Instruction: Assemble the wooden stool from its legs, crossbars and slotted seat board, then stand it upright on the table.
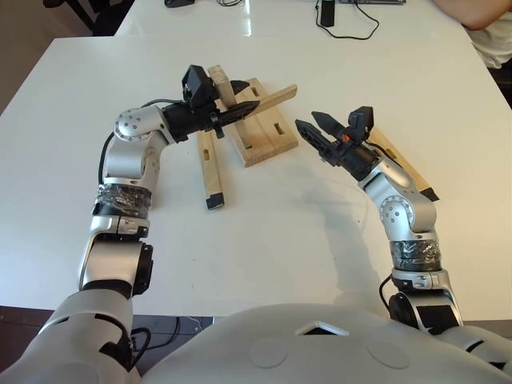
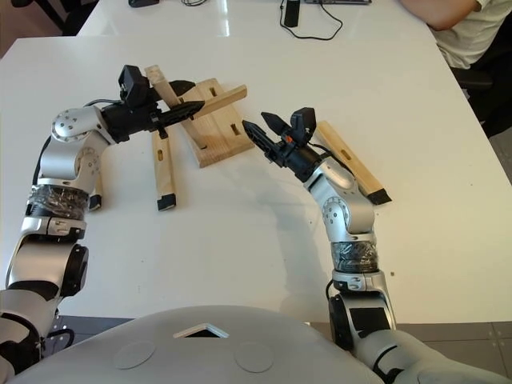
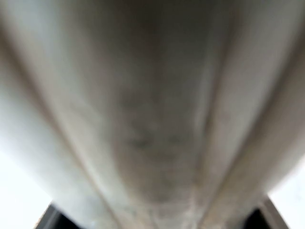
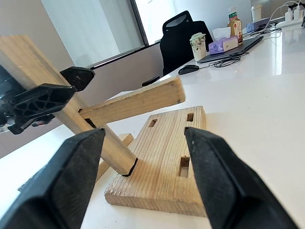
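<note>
On the white counter (image 1: 264, 240) the slotted seat board (image 1: 268, 136) lies far centre, with a tilted leg (image 4: 102, 140) standing in it. The left gripper (image 1: 248, 108) pinches that leg. The right gripper (image 1: 308, 122), partly open, hovers just right of the board.

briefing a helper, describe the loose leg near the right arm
On the white table, look right of the slotted wooden seat board. The pale wooden leg with a black end cap lies flat alone beside the right arm, away from the other legs.
</note>
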Action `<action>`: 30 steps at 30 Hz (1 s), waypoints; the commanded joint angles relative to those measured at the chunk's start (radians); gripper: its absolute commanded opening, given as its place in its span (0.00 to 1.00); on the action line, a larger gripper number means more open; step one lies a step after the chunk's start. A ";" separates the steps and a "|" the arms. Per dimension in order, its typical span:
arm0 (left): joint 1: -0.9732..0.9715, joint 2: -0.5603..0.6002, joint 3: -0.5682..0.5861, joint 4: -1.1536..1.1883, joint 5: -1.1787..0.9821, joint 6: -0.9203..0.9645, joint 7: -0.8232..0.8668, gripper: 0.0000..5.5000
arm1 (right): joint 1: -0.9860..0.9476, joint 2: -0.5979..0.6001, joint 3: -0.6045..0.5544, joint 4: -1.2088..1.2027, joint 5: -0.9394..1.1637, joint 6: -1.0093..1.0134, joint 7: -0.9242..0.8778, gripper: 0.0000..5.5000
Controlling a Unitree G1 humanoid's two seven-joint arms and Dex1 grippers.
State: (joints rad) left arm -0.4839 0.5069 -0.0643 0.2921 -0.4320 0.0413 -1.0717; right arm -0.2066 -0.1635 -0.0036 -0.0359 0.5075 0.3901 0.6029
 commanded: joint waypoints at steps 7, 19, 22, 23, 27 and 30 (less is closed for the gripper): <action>0.176 0.098 -0.066 -0.127 0.076 0.055 -0.053 0.45 | 0.023 -0.043 -0.049 0.013 -0.024 -0.016 -0.021 0.56; 0.382 0.208 -0.009 -0.281 0.207 -0.031 0.007 0.58 | 0.063 -0.055 -0.037 0.024 -0.054 -0.038 -0.008 0.56; 0.475 0.266 0.055 -0.301 0.237 -0.037 0.040 0.58 | 0.092 -0.055 -0.046 0.015 -0.054 -0.039 -0.017 0.56; 0.489 0.272 0.078 -0.304 0.238 -0.028 0.060 0.58 | 0.105 -0.055 -0.048 0.009 -0.054 -0.039 -0.022 0.56; 0.469 0.209 0.212 -0.307 0.273 0.088 0.324 0.58 | 0.153 -0.035 -0.054 -0.017 -0.057 -0.052 -0.054 0.56; 0.439 0.064 0.356 -0.350 0.265 0.331 0.665 0.58 | 0.128 -0.010 -0.071 -0.005 -0.046 -0.056 -0.093 0.56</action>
State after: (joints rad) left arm -0.0234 0.6817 0.1826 -0.0160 -0.1673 0.1888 -0.6428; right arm -0.0540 -0.1916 -0.0494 -0.0360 0.4615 0.3492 0.5433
